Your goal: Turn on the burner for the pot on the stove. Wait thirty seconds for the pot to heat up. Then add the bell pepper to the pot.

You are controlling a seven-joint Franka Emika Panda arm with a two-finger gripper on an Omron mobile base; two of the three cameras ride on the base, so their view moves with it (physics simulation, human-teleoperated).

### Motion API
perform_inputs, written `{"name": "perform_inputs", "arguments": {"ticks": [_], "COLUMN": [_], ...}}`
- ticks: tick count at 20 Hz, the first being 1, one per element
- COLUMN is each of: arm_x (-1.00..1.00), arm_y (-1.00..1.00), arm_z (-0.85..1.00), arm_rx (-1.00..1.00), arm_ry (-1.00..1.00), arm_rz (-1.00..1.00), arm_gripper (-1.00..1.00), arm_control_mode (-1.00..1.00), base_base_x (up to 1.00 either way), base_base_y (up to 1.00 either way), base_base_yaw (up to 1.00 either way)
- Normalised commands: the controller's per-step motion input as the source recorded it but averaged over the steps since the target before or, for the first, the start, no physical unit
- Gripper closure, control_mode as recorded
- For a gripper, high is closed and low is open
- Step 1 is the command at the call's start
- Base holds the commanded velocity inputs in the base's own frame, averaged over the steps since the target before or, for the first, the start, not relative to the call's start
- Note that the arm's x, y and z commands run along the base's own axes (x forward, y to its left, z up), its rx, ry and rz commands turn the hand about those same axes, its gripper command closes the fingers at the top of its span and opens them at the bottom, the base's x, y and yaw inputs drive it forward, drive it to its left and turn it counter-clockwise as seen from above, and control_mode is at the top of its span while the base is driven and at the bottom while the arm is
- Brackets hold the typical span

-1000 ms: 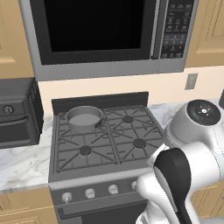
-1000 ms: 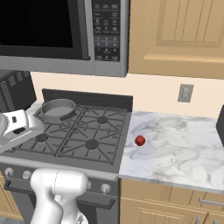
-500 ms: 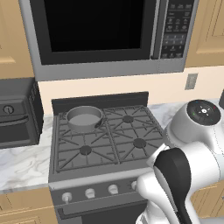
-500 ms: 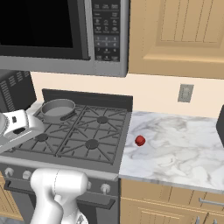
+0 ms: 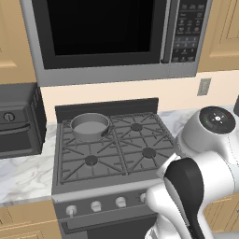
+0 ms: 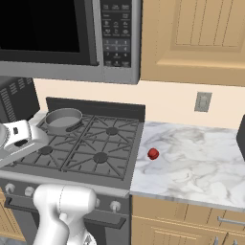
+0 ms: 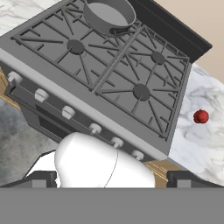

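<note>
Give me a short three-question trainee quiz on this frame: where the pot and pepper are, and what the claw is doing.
1. True or false: the pot sits on the stove's back left burner.
2. The bell pepper lies: A) in the pot, B) on the marble counter right of the stove, C) on a grate.
3. Fill in: the claw is ___ and holds nothing.

Key: 1 true; 2 B; 3 open.
</note>
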Motion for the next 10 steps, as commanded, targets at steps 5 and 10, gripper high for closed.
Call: {"name": "perform_inputs", "arguments": {"ticks": [5,10], "arm_x": [0.00,0.00], "arm_y": [0.00,0.00], "arm_z": [0.00,0.00], "arm_rx": [0.00,0.00], "arm_ry": [0.00,0.00], "arm_rz": [0.00,0.00], "arm_gripper": [-1.00,-1.00], "arm_control_mode": [-1.00,-1.00], "base_base_x": [0.00,0.00], "base_base_y": [0.00,0.00], "base_base_yaw": [0.00,0.00]}}
